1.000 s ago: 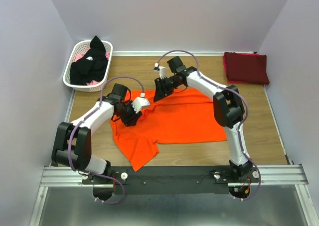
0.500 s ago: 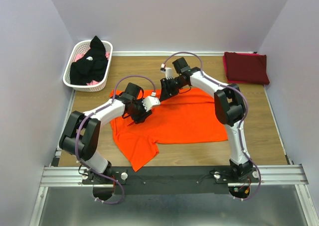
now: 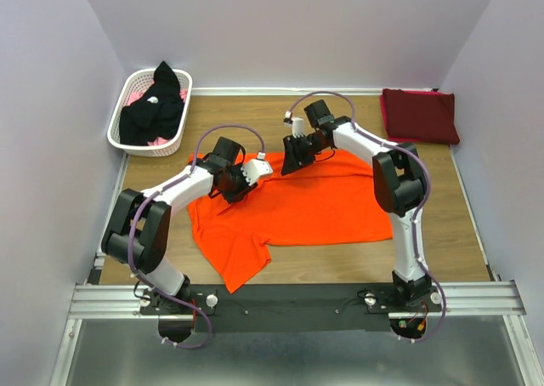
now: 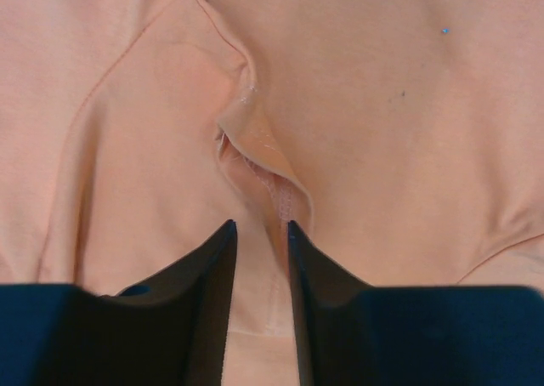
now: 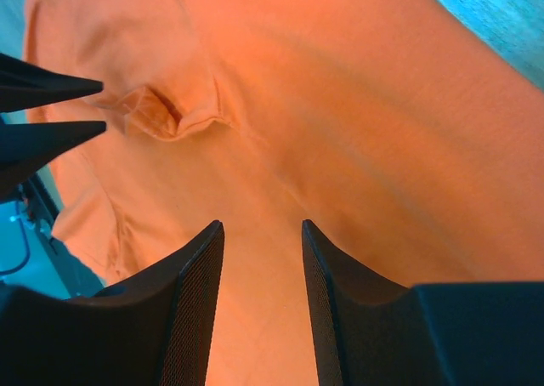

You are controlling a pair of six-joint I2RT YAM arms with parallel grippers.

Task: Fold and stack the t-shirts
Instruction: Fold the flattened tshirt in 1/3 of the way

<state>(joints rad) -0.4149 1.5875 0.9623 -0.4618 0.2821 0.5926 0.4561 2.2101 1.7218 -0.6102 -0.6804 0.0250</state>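
You cannot tell whether your left hand (image 4: 261, 224) has the raised fold of the orange t-shirt (image 4: 382, 148) pinched between its fingers, and the shirt runs off every edge of that wrist view. From above, at 11 o'clock, the black t-shirt (image 3: 153, 112) hides most of something pink (image 3: 133, 99) in the basket (image 3: 144, 150).

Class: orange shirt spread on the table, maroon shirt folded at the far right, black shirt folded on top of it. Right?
No: the black shirt lies heaped in the basket at far left, as the top view shows. The rest stands.
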